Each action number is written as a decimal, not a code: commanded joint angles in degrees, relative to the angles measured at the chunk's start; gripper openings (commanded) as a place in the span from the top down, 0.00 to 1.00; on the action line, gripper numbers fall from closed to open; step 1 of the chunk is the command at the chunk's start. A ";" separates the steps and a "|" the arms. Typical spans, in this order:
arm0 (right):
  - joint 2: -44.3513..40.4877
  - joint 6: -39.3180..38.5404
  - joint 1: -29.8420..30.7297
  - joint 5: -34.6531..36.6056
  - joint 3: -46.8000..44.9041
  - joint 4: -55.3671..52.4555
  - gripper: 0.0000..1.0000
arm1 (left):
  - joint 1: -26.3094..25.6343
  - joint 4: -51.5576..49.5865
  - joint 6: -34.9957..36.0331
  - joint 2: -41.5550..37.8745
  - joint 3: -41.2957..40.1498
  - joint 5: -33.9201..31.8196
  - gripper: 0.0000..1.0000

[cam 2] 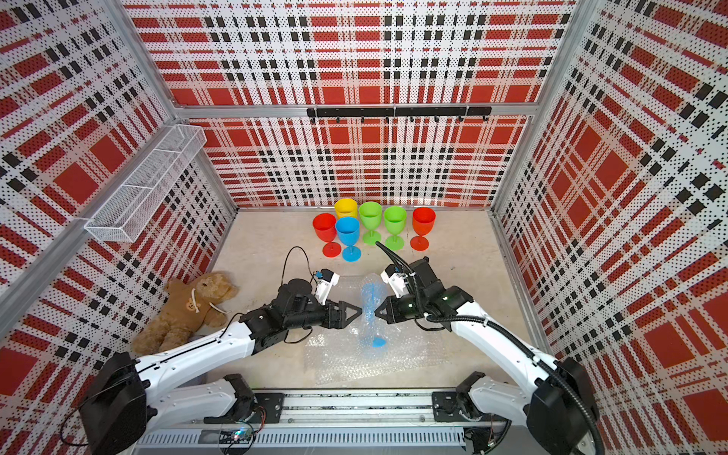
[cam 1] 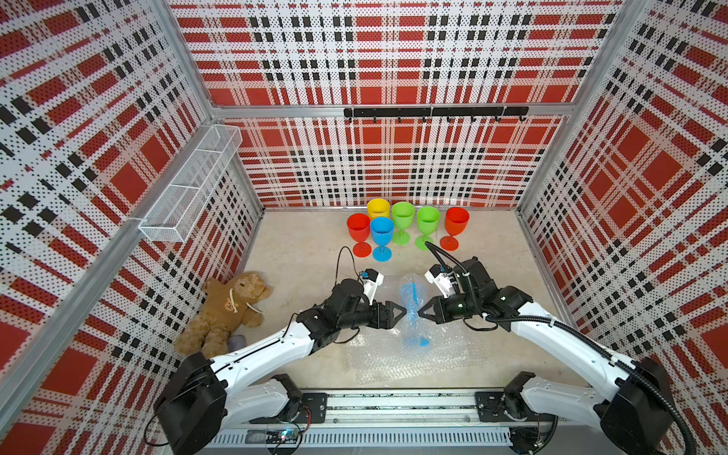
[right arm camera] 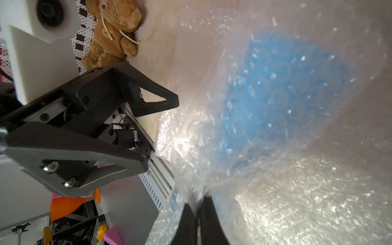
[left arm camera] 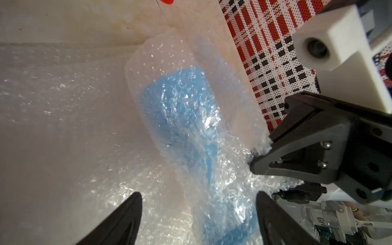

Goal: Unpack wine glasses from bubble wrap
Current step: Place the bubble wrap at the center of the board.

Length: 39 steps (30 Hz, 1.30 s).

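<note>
A blue wine glass (cam 1: 413,311) lies rolled in bubble wrap (left arm camera: 184,118) mid-table, its foot toward the front edge. My right gripper (right arm camera: 199,203) is shut on a fold of that wrap at the roll's right side, as both top views show (cam 2: 376,313). On the other side of the roll my left gripper (left arm camera: 198,199) is open, its fingers (left arm camera: 131,207) apart and holding nothing. More bubble wrap (cam 1: 394,354) lies flat under the roll. At the back stand bare wine glasses: red (cam 1: 358,228), yellow (cam 1: 378,208), blue (cam 1: 382,232), two green (cam 1: 402,216), and red (cam 1: 457,222).
A brown teddy bear (cam 1: 228,311) lies against the left wall with a grey cloth piece (cam 1: 236,340) beside it. A white wire basket (cam 1: 193,185) hangs on the left wall and a black hook rail (cam 1: 433,112) runs along the back wall.
</note>
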 commanded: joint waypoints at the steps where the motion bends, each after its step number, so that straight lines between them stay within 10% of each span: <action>1: 2.08 -1.62 0.26 -0.18 0.44 0.30 1.00 | -0.31 4.45 -2.17 1.64 -2.70 -0.35 0.16; 15: 7.27 0.38 0.26 -1.95 -1.83 9.05 1.00 | -3.02 11.58 -1.60 11.04 -4.48 0.78 0.24; 32: 7.38 0.56 0.28 1.64 -4.20 9.48 1.00 | -2.43 15.43 -2.45 14.92 -4.79 3.39 0.97; 39: 6.68 -0.76 -0.04 3.67 -3.99 7.68 1.00 | -1.50 16.74 -3.34 14.95 -6.73 3.88 1.00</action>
